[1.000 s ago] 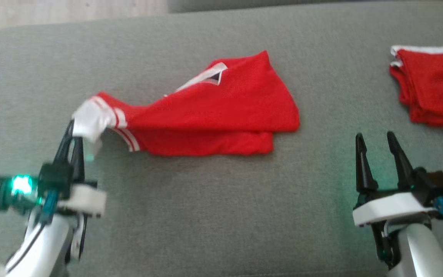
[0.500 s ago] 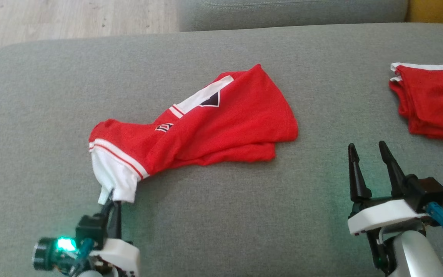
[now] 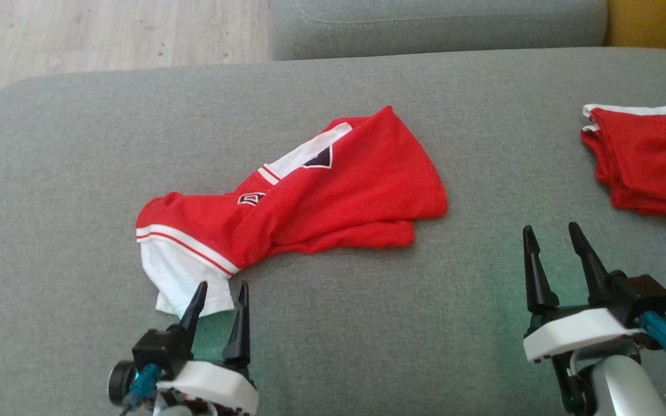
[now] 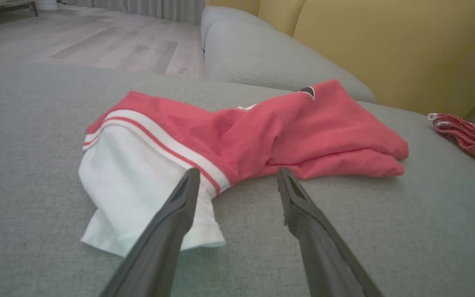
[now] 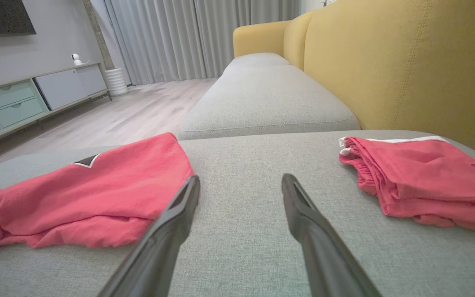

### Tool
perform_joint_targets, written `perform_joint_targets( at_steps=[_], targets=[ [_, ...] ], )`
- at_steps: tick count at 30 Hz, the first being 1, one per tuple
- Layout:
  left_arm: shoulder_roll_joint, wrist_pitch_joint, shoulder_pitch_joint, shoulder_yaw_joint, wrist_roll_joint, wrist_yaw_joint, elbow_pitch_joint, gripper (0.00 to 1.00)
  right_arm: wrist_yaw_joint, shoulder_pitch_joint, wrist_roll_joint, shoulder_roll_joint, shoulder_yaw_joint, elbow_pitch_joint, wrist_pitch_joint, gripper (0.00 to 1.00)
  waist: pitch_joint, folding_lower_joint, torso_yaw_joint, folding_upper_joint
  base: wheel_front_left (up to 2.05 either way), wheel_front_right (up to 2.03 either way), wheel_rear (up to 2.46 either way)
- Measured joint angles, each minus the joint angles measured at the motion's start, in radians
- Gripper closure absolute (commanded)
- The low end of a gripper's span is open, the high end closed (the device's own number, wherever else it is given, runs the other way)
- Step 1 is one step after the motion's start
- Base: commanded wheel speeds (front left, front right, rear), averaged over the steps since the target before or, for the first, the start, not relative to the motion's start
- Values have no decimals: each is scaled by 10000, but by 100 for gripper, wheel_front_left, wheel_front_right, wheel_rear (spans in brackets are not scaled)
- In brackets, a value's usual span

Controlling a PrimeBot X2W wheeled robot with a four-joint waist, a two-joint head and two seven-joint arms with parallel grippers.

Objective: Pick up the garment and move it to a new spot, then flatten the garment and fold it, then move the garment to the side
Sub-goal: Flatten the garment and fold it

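A red garment [image 3: 333, 196] with a white sleeve end and white stripes lies bunched on the grey sofa cushion [image 3: 339, 323], also seen as the garment [image 4: 262, 136] in the left wrist view and the garment [image 5: 76, 194] in the right wrist view. My left gripper [image 3: 222, 290] stands open right at the white sleeve end [image 3: 177, 280], holding nothing; in its own view the left gripper [image 4: 237, 175] frames the sleeve's edge. My right gripper [image 3: 548, 231] is open over bare cushion to the garment's right, and shows open as the right gripper [image 5: 239, 179] in its own view.
A folded red garment [image 3: 648, 159] with white trim lies at the cushion's right edge, the same folded garment [image 5: 419, 181] in the right wrist view. Behind are another grey cushion [image 3: 437, 26], a yellow backrest [image 5: 406, 62], and wooden floor [image 3: 107, 34] at the far left.
My left gripper pulled the white sleeve toward the front edge, then opened and let it drop onto the cushion. The head camera tilted slightly. The right gripper stayed put.
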Motion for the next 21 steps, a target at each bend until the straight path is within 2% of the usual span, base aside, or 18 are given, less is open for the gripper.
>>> perform_joint_targets(
  at_steps=[8,11,21],
  targets=[
    [-82,-136,12,416,-23,-63,-1273,0,0,99,10,0,-163,186,146,0,-144,0,372,0,0,0,0],
    [-61,-148,107,748,157,169,-1739,0,-2,-95,6,0,-104,468,560,0,-66,0,646,0,0,0,0],
    [-182,-176,164,1294,535,359,-2280,0,-2,-2314,-476,-10,-343,2211,2280,0,565,1,1479,0,0,0,0]
  ],
)
